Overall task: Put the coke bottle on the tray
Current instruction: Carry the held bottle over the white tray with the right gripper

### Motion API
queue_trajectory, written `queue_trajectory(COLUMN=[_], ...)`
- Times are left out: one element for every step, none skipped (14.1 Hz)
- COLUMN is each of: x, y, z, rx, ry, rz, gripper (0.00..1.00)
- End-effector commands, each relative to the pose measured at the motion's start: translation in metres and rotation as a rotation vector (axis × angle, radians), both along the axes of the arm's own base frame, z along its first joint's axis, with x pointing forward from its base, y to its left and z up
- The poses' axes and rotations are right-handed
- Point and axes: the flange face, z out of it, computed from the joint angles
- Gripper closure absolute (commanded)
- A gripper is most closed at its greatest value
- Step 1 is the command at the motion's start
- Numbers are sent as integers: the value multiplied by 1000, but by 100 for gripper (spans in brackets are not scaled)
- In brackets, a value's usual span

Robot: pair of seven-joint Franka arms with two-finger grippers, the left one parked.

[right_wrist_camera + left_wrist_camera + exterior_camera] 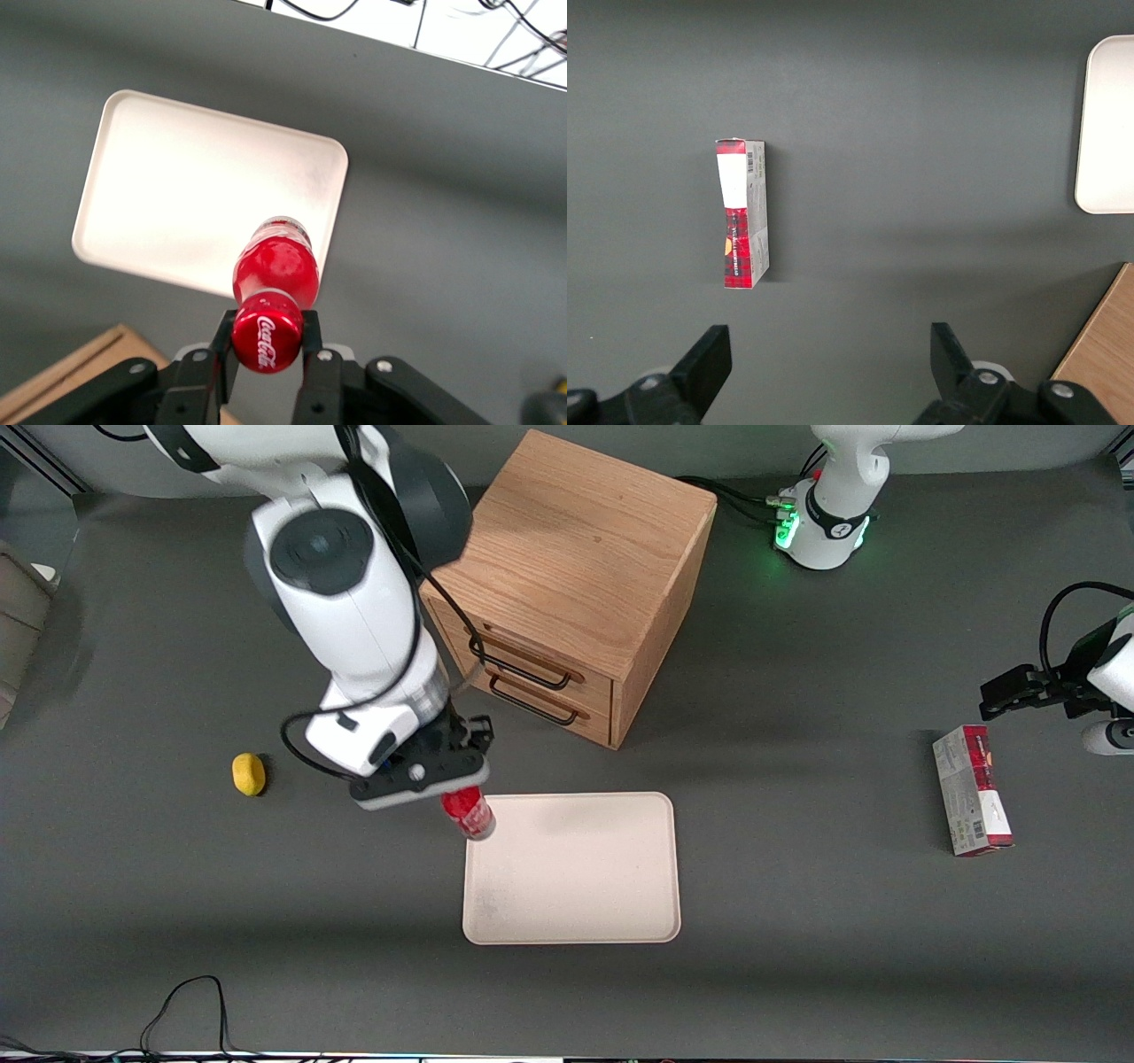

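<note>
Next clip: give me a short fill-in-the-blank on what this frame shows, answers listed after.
1. The hand is shut on the ____.
2. The coke bottle hangs over the rim of the ____.
3. The lemon lies on the ____, apart from the tray.
4. The cabinet's two drawers are both ____.

Answers: coke bottle; tray; table; closed

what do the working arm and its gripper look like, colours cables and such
The working arm has glossy white rounded shells with dark grey-black joint caps, one a round disc. A thin black cable loops along it to the wrist. Its gripper, over the tray's edge, has a black body with silver screws and slim black fingers.
</note>
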Motion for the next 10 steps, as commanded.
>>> queue_trajectory(x=[30, 39, 46, 52, 54, 56, 58, 61, 60, 60], y=[0, -3, -8, -13, -14, -14, -14, -19, -19, -20], z=[-47, -66, -82, -96, -106, -113, -123, -133, -147, -159], rx=[10, 8, 2, -6, -5, -4, -9, -12, -11, 3], ry=[-45, -45, -38, -25, -18, -19, -9, -3, 3, 4], rz=[-17, -19, -26, -35, -46, -48, -49, -57, -59, -60], gripper=[100, 100, 100, 100, 100, 100, 100, 100, 100, 100])
